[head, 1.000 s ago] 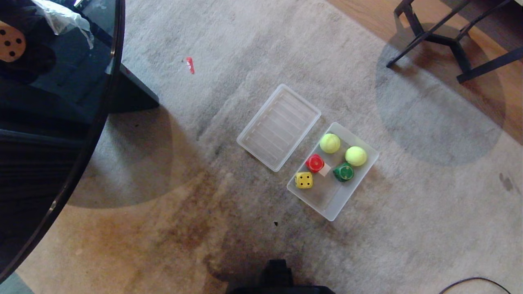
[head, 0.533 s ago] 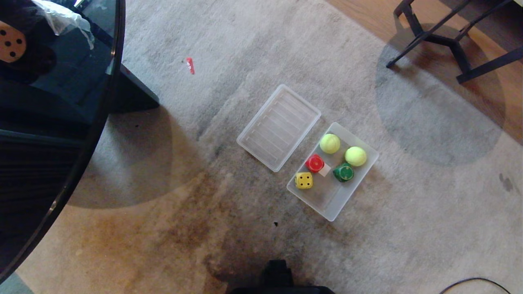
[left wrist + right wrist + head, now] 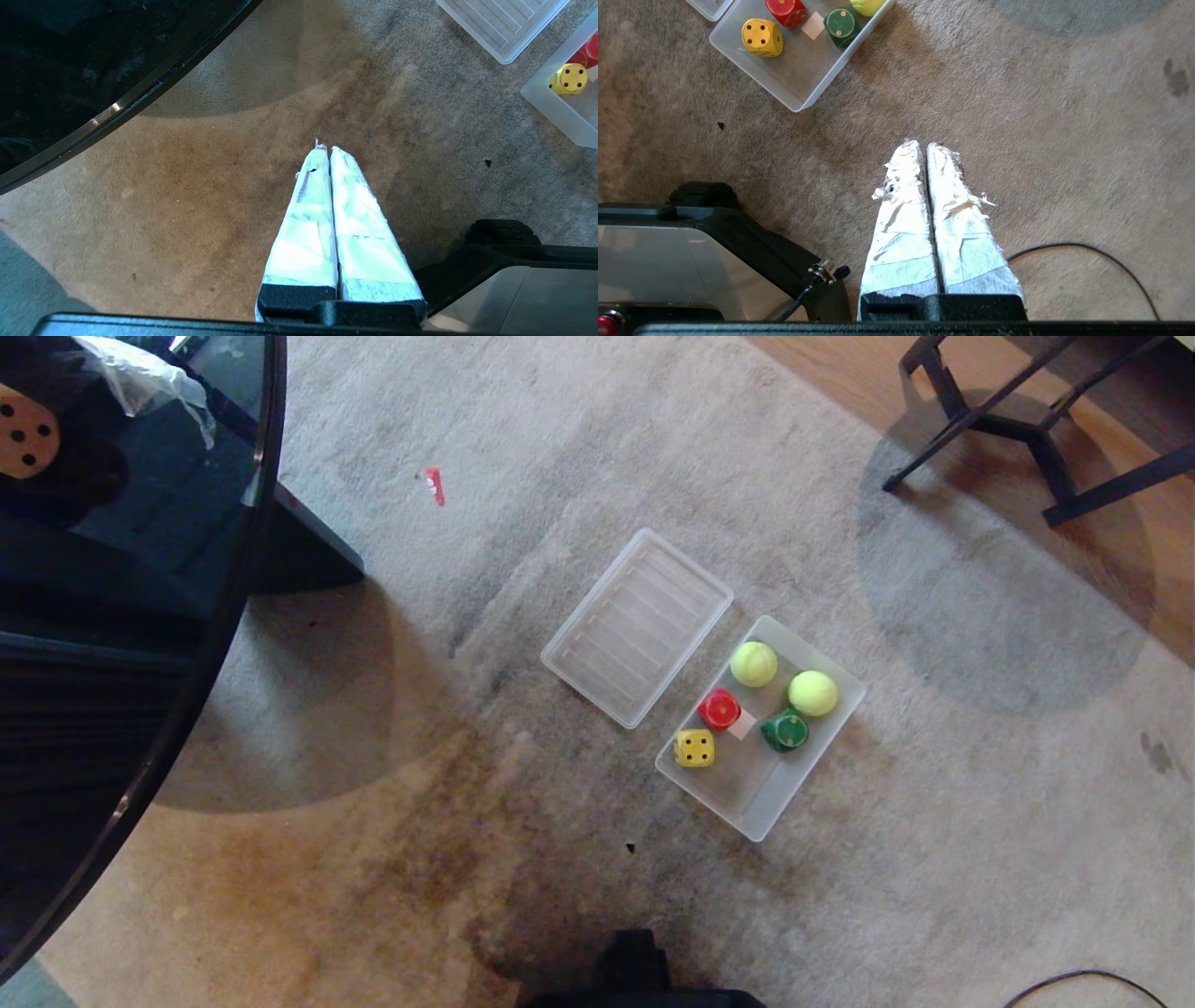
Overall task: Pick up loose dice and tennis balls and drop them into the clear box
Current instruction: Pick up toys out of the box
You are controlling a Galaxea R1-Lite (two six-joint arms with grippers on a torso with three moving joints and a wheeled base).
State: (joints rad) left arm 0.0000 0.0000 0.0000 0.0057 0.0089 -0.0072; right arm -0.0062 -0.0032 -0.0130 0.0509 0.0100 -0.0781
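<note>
on the grey carpet (image 3: 523, 728), the clear box (image 3: 780, 807) sits just beside its flat ribbed lid (image 3: 637, 625). inside the box lie the red die (image 3: 719, 708), the yellow die (image 3: 695, 748) against the near wall, the green die (image 3: 784, 729), and two tennis balls (image 3: 753, 664) at the far end, the second ball (image 3: 813, 693) touching the green die. a pale beige die (image 3: 21, 432) rests up on the dark glass table (image 3: 140, 569), well apart from the box. the left gripper (image 3: 325, 148) hangs over bare carpet, its taped fingers pressed together with nothing between them. the right gripper (image 3: 923, 143) is likewise closed and empty, near the box's end. a black cable (image 3: 1087, 254) curls beside it.
</note>
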